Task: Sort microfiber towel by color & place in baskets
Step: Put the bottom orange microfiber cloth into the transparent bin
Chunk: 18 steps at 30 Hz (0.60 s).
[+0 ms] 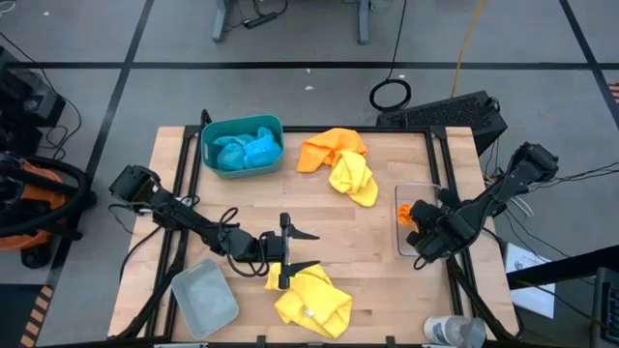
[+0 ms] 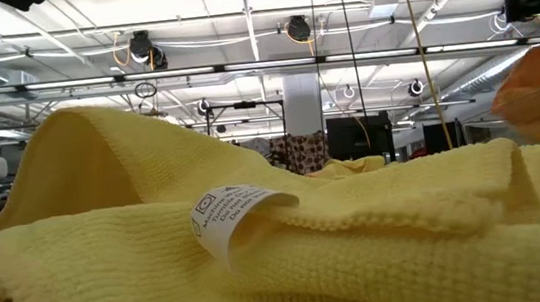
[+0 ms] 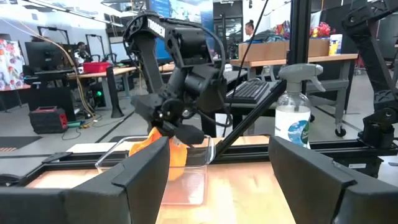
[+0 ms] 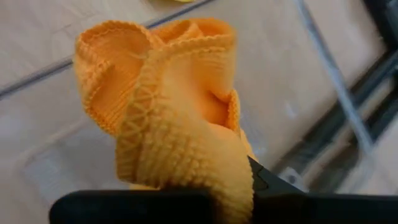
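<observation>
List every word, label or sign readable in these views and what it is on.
No text reads clearly.
Care tag on the yellow towel: a round symbol and printed lines, too small to read.
Spray bottle label: a round logo, blurred.

The worktop is seen to be pale wood with a smooth, matt grain, framed by dark metal rails. The orange towel is shown as soft knitted cloth with a ribbed, looped weave and a stitched hem. The yellow towel is of the same nubby matt cloth, with a white sewn-in label. The clear basket is glossy see-through plastic; the teal basket and grey basket appear as smooth opaque plastic. The spray bottle is clear glossy plastic.
</observation>
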### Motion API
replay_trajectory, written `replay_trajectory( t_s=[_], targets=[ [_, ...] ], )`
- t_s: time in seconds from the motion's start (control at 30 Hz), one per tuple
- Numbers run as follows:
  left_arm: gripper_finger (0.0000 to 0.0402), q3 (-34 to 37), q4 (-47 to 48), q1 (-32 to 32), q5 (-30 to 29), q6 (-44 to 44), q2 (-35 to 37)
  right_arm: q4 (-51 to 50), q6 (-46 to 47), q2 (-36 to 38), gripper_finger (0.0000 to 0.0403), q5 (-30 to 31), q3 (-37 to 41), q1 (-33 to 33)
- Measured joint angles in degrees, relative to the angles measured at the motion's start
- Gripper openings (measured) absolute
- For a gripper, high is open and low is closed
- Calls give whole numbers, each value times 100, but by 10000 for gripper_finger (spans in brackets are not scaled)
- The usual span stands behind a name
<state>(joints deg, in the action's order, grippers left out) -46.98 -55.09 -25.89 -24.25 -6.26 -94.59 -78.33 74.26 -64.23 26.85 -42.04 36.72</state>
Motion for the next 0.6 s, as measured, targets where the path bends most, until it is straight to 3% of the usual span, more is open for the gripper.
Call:
replay_trajectory(
  t_s=[0.23,0.37,0.6],
  targets=[
    [278,0,13,0,-1,2,0,314,-142,-15,26,-90,224,-492],
    [278,0,14,0,-2,2,0,333,11,-15,51,-472,310,-797],
    [278,0,55,0,-2,4,0,427,-87,-15,101,-626,194,-1008]
  ],
)
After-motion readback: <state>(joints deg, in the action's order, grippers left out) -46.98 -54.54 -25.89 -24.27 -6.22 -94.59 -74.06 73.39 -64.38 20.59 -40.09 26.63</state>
